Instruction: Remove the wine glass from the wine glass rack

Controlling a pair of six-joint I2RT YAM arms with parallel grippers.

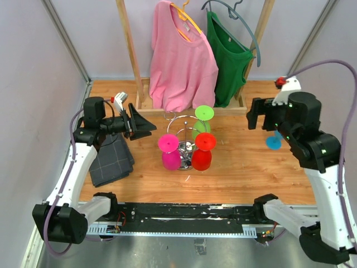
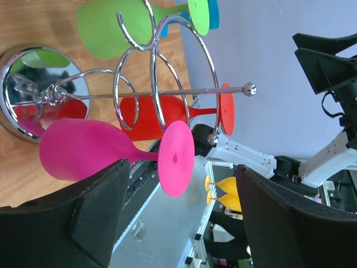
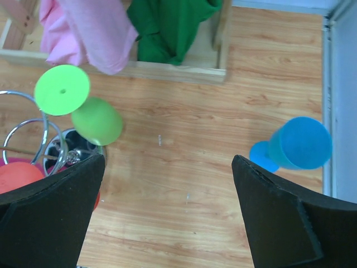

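The chrome wine glass rack [image 1: 186, 146] stands mid-table with three glasses hanging upside down from its loops: a pink wine glass [image 1: 170, 152], a red one [image 1: 202, 151] and a green one [image 1: 203, 114]. My left gripper [image 1: 149, 126] is open just left of the rack. In the left wrist view the pink glass [image 2: 83, 148] lies close ahead of the left gripper [image 2: 182, 190], its bowl by the lower finger, not clasped. A blue glass [image 1: 273, 140] stands upright on the table at right. My right gripper [image 1: 262, 118] hovers open left of and above the blue glass [image 3: 301, 144], holding nothing.
A wooden clothes rack at the back carries a pink shirt [image 1: 178, 61] and a green top [image 1: 228, 56]. A dark folded cloth [image 1: 111, 162] lies under the left arm. Two yellow glasses [image 2: 226, 192] show beyond the table's near edge.
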